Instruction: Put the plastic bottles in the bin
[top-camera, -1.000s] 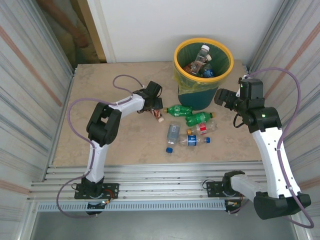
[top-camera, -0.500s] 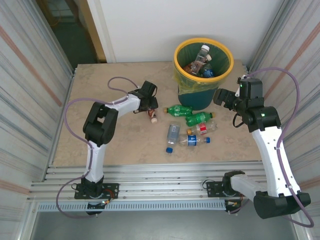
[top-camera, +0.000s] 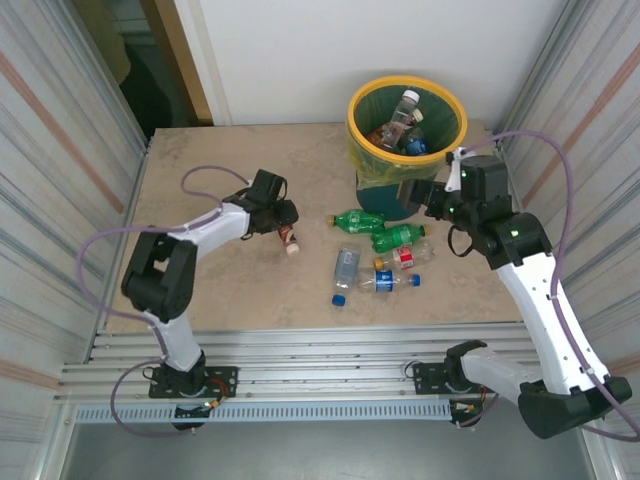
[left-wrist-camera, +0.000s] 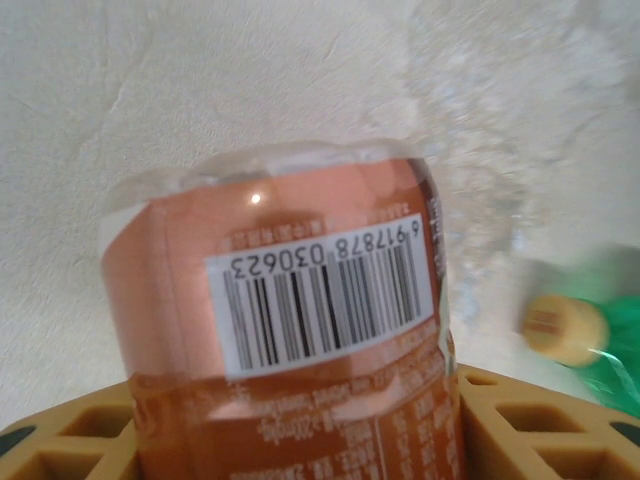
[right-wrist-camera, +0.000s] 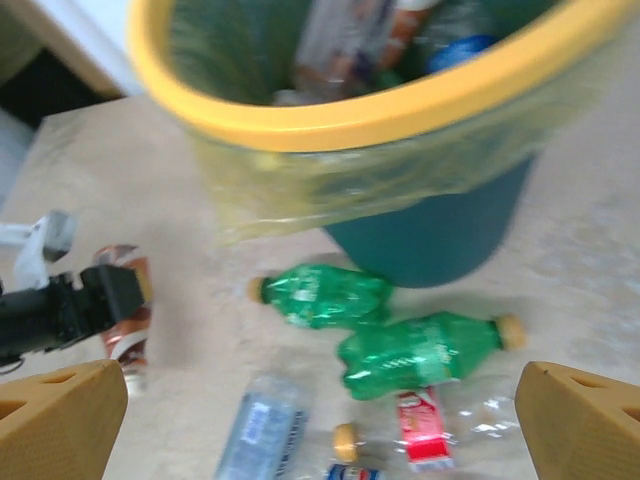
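My left gripper (top-camera: 283, 220) is shut on a brown-orange bottle (top-camera: 289, 239) at mid-table, left of the other bottles; in the left wrist view its barcode label (left-wrist-camera: 320, 295) sits between my yellow fingers (left-wrist-camera: 530, 415). The teal bin (top-camera: 396, 201) with a yellow rim (top-camera: 352, 125) stands at the back and holds several bottles (top-camera: 402, 122). In front of it lie two green bottles (top-camera: 355, 220) (top-camera: 398, 237), a clear red-labelled one (top-camera: 405, 257) and two clear ones (top-camera: 346, 265) (top-camera: 377, 283). My right gripper (top-camera: 426, 196) hangs open beside the bin, above the green bottles (right-wrist-camera: 420, 350).
Corrugated metal walls close in both sides of the table (top-camera: 220, 290). The bin's yellow-green liner (right-wrist-camera: 330, 180) drapes over its front. A purple cable (top-camera: 210, 172) loops over the left part of the table. Bare tabletop lies at the left and near edge.
My left gripper has carried the brown-orange bottle leftward, away from the bin. My right gripper has shifted left, closer to the bin's front. The loose bottles have not moved.
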